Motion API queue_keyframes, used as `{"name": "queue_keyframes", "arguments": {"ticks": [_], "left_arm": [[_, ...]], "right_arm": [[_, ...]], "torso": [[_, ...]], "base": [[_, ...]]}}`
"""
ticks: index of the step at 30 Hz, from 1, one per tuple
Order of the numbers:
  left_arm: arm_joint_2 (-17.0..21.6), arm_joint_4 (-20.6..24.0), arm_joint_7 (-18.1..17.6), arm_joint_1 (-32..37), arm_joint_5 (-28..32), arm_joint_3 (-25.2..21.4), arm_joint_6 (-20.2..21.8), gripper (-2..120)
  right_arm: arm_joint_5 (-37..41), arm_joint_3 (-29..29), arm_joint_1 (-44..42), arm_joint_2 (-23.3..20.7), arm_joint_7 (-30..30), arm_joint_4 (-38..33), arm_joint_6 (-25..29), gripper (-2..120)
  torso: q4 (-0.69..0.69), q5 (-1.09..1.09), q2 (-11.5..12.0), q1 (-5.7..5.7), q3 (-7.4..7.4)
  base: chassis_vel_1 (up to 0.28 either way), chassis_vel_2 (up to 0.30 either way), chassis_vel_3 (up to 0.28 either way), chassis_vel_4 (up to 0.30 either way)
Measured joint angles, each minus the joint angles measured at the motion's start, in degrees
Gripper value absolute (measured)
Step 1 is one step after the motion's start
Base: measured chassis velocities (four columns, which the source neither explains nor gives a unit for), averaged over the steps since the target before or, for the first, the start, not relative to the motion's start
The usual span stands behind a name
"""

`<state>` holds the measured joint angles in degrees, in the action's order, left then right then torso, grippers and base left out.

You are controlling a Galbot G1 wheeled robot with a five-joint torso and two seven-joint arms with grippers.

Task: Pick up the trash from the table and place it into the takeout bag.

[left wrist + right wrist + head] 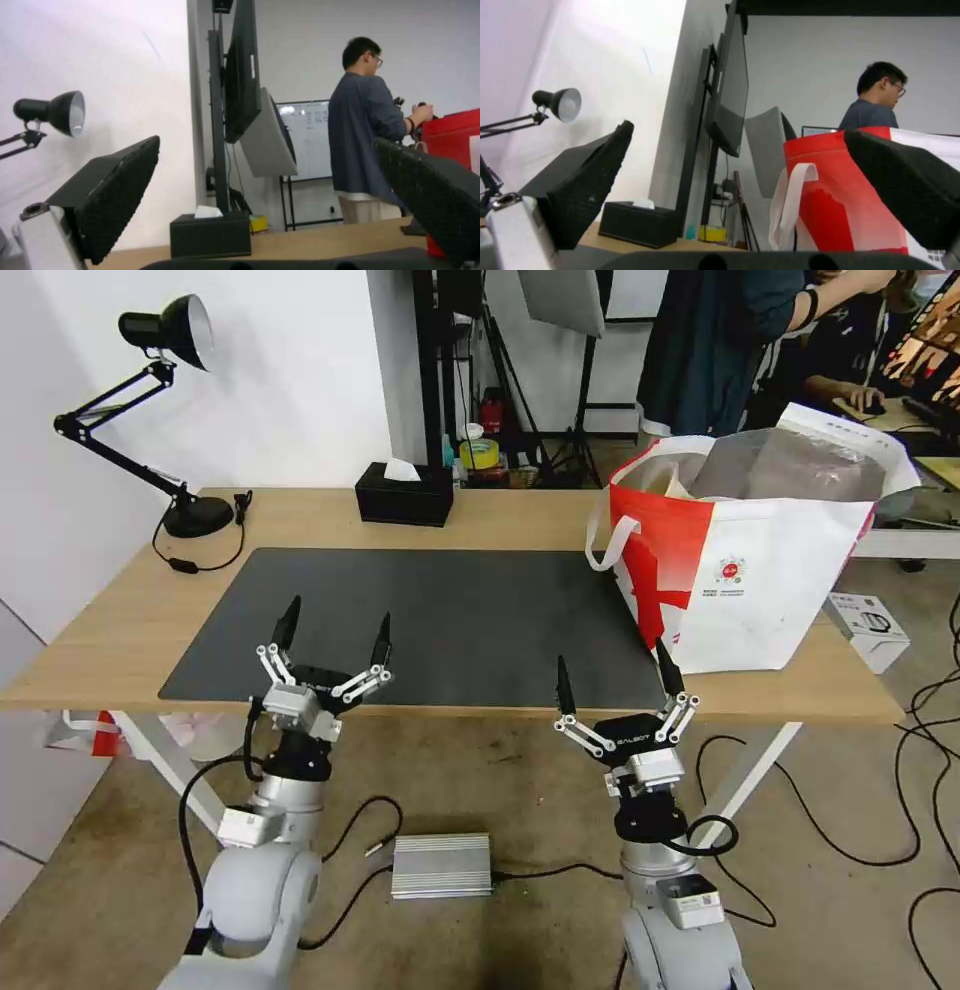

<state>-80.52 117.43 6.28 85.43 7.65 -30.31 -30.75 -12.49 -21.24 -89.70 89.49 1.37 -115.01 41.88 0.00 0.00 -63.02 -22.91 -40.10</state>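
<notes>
Grey mat [430,620] bare, no trash seen | L gripper [334,642] & R gripper [613,677] both spread, empty, at table [300,515] front edge | bag [760,560] stands far right | advise: confirm clear-up complete.

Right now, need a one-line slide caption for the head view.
Both pincers, left and right, open at the table's near edge; takeout bag stands on the right.

Even, bright room light falls from overhead; the light-wood counter [500,520] shows soft shadows only. Both wrist views are soft, with the near black jaws blurred.
</notes>
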Motion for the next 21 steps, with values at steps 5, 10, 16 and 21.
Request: {"name": "queue_keyframes", "arguments": {"ticks": [5, 10, 16, 21], "left_arm": [[-1.49, -0.03, -0.36, 2.11, -0.97, 0.26, -1.65, 100], [-2.41, -0.21, -0.93, 3.63, -1.06, 0.45, -2.73, 100], [-2.79, -0.21, -1.02, 4.87, -1.06, 0.58, -3.47, 100], [-2.96, -0.54, -1.15, 5.82, -1.06, 0.78, -4.39, 100]], "right_arm": [[0.80, 0.06, -0.17, -0.16, -0.63, -0.11, 0.02, 100], [1.61, -0.02, -0.24, -0.33, -1.25, -0.20, 0.13, 100], [2.16, -0.25, -0.05, -0.45, -1.50, -0.26, 0.15, 100], [2.18, -0.32, 0.02, -0.48, -1.55, -0.29, 0.08, 100]], "torso": [[0.00, -0.01, 0.00, 0.00, 0.00], [0.00, 0.00, 0.00, 0.00, 0.00], [0.00, 0.00, 0.00, 0.00, 0.00], [0.00, 0.00, -0.01, 0.00, 0.00]], "base": [[0.000, 0.000, 0.000, 0.000], [0.000, 0.000, 0.000, 0.000], [0.000, 0.000, 0.000, 0.000], [0.000, 0.000, 0.000, 0.000]]}}
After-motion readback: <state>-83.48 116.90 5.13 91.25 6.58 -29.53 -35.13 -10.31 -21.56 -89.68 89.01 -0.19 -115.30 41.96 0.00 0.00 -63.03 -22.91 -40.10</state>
